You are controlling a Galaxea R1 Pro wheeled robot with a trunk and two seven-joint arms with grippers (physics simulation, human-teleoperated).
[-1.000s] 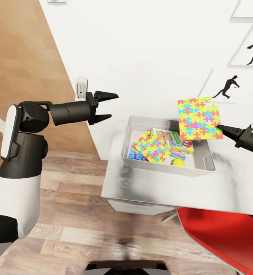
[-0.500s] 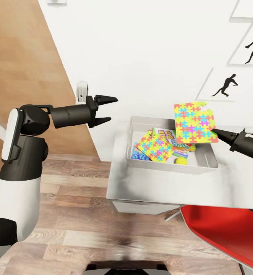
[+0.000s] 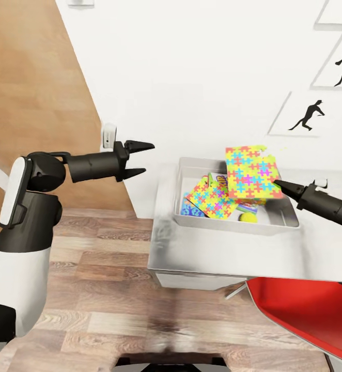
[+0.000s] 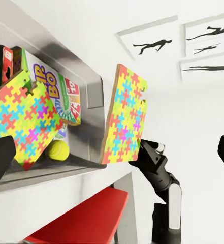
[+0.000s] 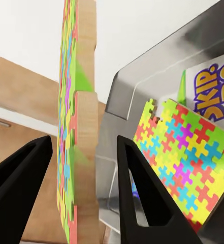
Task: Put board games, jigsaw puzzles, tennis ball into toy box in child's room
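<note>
Jaws of the right gripper [image 3: 277,182] are clamped on the lower corner of a jigsaw puzzle [image 3: 252,172], which stands nearly upright above the far right part of the toy box [image 3: 228,225]. In the right wrist view the held sheet [image 5: 75,127] passes edge-on between the two black fingers [image 5: 142,198], its bright printed face on one side and a plain tan back on the other.

Inside the toy box a second jigsaw puzzle [image 3: 211,198] lies tilted, leaning across a board game [image 3: 220,181] with large printed letters; a blue printed corner [image 3: 189,210] shows under its near edge. The tennis ball [image 3: 248,217] rests on the box floor by the near wall, just beside that tilted sheet.

The box sits on the pale tabletop [image 3: 233,256], near its left end, against the white wall with black silhouette pictures [image 3: 306,114].

Off the tabletop's left end, the left gripper [image 3: 142,158] hangs over the wood floor [image 3: 104,305] with jaws apart, holding nothing. A red chair [image 3: 300,312] shows below the tabletop's near edge.
</note>
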